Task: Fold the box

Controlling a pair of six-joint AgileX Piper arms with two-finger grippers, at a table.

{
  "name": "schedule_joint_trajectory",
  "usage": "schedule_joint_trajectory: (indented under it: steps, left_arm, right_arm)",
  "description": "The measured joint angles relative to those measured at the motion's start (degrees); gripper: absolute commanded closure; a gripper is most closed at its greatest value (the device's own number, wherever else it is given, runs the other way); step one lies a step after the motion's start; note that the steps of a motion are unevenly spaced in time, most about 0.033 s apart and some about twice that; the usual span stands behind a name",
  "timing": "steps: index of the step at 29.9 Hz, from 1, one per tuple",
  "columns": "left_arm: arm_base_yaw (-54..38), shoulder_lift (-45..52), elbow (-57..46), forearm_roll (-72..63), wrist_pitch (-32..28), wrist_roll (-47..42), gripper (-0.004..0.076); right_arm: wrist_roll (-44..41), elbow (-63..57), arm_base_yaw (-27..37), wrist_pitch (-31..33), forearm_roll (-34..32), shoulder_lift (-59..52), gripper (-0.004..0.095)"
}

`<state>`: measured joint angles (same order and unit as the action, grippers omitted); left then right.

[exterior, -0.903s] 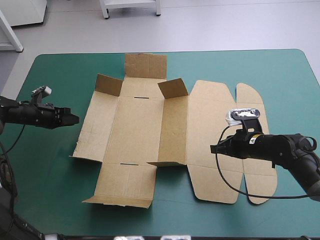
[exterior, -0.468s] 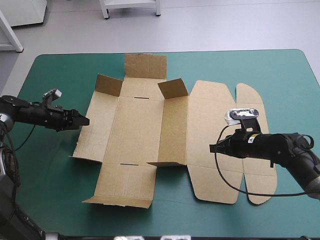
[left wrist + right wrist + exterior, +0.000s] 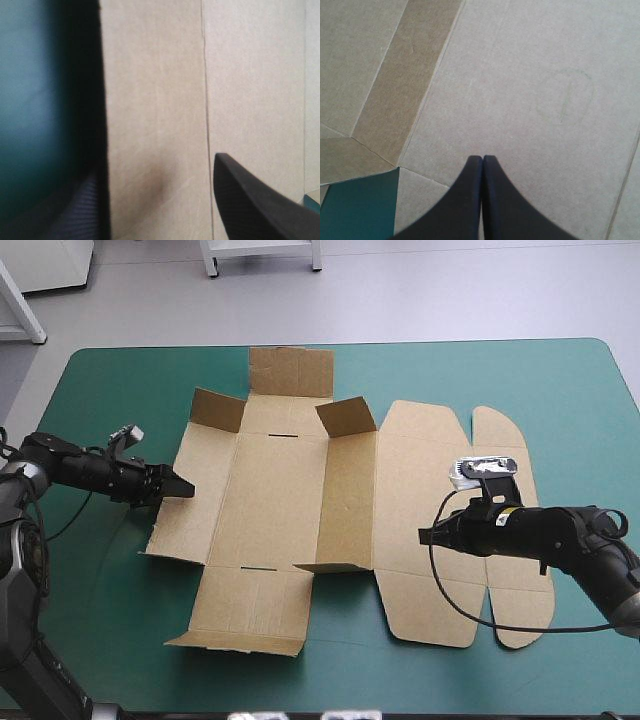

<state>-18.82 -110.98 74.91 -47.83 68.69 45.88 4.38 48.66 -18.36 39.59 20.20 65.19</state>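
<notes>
The brown box (image 3: 275, 500) lies opened out in the middle of the teal-green table (image 3: 100, 640). Its near flap (image 3: 255, 610), closest to the robot, is almost flat, with the front edge slightly lifted.

A little farther in, the left gripper (image 3: 185, 485) sits at the outer edge of the left wall (image 3: 195, 505). Its black fingers are spread, and the left wrist view shows board between them, with one finger along the line where board meets cover. The step in hand looks like taking hold of this wall to raise it. To do that well, the gripper should slide on until the edge is well between the fingers and pinch firmly. It should then swing the wall up about its crease rather than drag it sideways (a loose sheet on a smooth cover would probably skid).

Across the sheet, the right gripper (image 3: 425, 536) has its fingers pressed together into one point, low over the lid (image 3: 430, 470). Whether it touches the board cannot be told. Bearing down there would anchor the sheet during the lift.

Farthest off, the far left corner flap (image 3: 218, 408) and the far right corner flap (image 3: 346, 416) already stand up. The raised wall will have to meet them cleanly.
</notes>
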Motion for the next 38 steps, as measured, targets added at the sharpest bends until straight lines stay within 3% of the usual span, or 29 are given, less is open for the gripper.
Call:
schedule_joint_trajectory:
  steps: [15, 18, 23, 38]
  left_arm:
    - [3.1, 0.0, 0.0, 0.1, 0.0, -0.2, 0.0303]
    - [3.1, 0.0, 0.0, 0.1, -0.1, -0.3, 0.0415]
    - [3.2, -0.6, 0.0, 1.0, -0.2, -0.5, 0.0730]
    - [3.6, 2.4, 3.2, 3.1, 1.1, -2.9, 0.0732]
  right_arm:
    - [0.0, 0.0, 0.0, 0.0, 0.3, 0.0, 0.0927]
    - [0.0, 0.0, 0.0, 0.0, 0.3, 0.0, 0.0927]
    - [0.0, 0.0, 0.0, 0.0, 0.4, 0.0, 0.0927]
    - [0.0, 0.0, 0.0, 0.0, 0.4, 0.0, 0.0927]
